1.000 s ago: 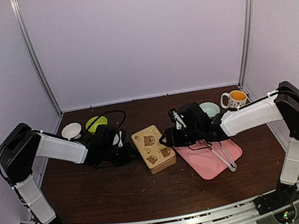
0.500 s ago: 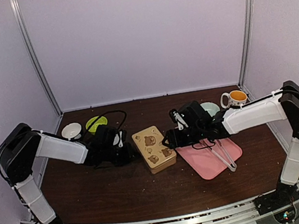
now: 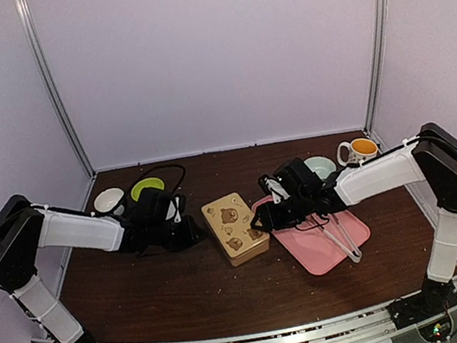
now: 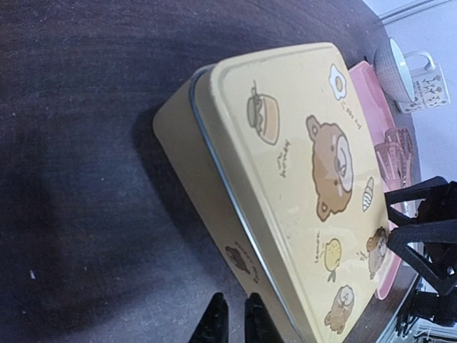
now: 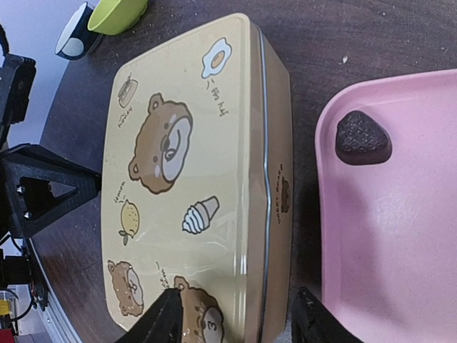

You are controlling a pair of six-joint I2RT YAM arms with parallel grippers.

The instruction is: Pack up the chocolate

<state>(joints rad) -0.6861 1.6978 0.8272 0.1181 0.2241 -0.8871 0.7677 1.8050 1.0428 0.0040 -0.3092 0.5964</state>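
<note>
The tan tin (image 3: 235, 227) with bear drawings on its lid lies closed mid-table. One dark chocolate (image 5: 363, 137) lump lies on the pink tray (image 5: 400, 236), close to the tin (image 5: 193, 164). My right gripper (image 5: 237, 318) is open and straddles the tin's near right edge, with one finger over the lid and the other in the gap beside the tray. My left gripper (image 4: 234, 321) is shut with nothing in it, low on the table beside the tin's (image 4: 285, 179) left side wall. In the top view the two grippers, left (image 3: 193, 232) and right (image 3: 264, 218), flank the tin.
Clear tongs (image 3: 341, 236) lie on the pink tray (image 3: 320, 253). A mug (image 3: 357, 151) and a pale bowl (image 3: 321, 165) stand at the back right. A green bowl (image 3: 147, 187) and a white bowl (image 3: 109, 199) stand at the back left. Crumbs dot the dark table.
The right gripper's jaws widened, then narrowed again, and it shifted slightly right. The left arm drew back a little to the left. The tin stays put.
</note>
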